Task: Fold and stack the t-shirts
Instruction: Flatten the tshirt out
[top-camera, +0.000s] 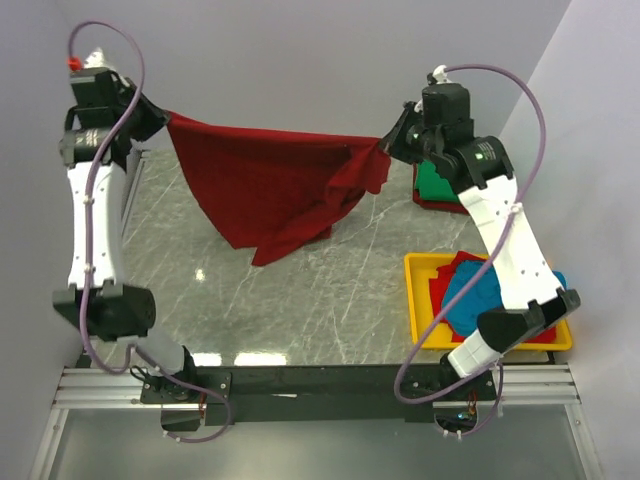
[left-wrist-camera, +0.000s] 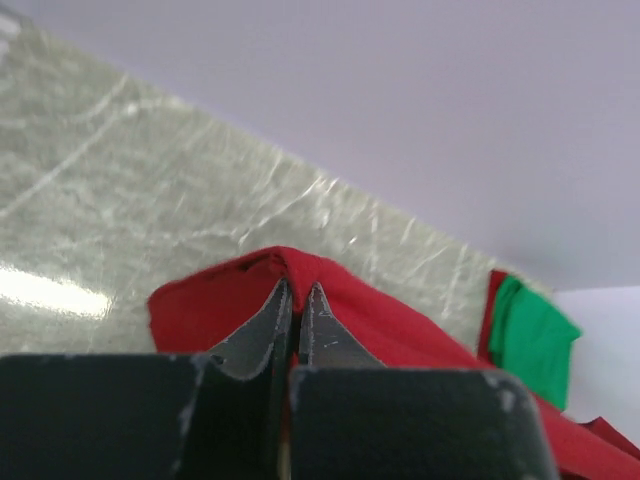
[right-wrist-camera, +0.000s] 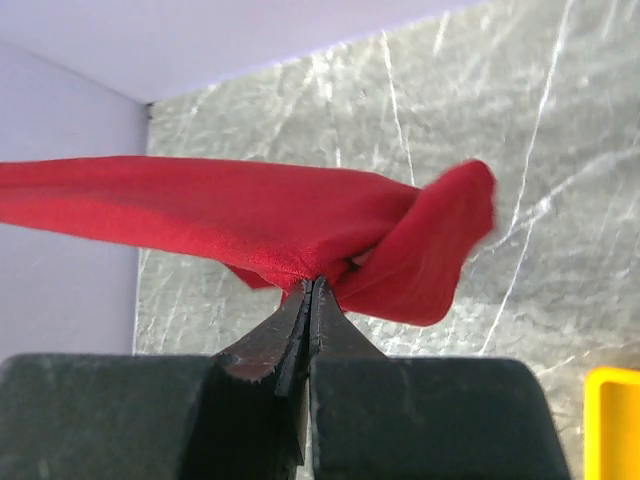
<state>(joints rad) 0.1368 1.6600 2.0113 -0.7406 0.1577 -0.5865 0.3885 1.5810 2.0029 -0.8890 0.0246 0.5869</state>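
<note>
Dark red t-shirt hangs stretched crosswise above the table, left claw and right claw each clamped on one top corner.

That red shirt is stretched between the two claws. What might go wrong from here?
1. The left gripper and right gripper each pinch only a thin edge of the red shirt, so it may slip free.
2. A sleeve flops over beside the right gripper, so the fold may come out crooked.
3. The shirt's low end hangs free and may bunch on the table and crease.
</note>
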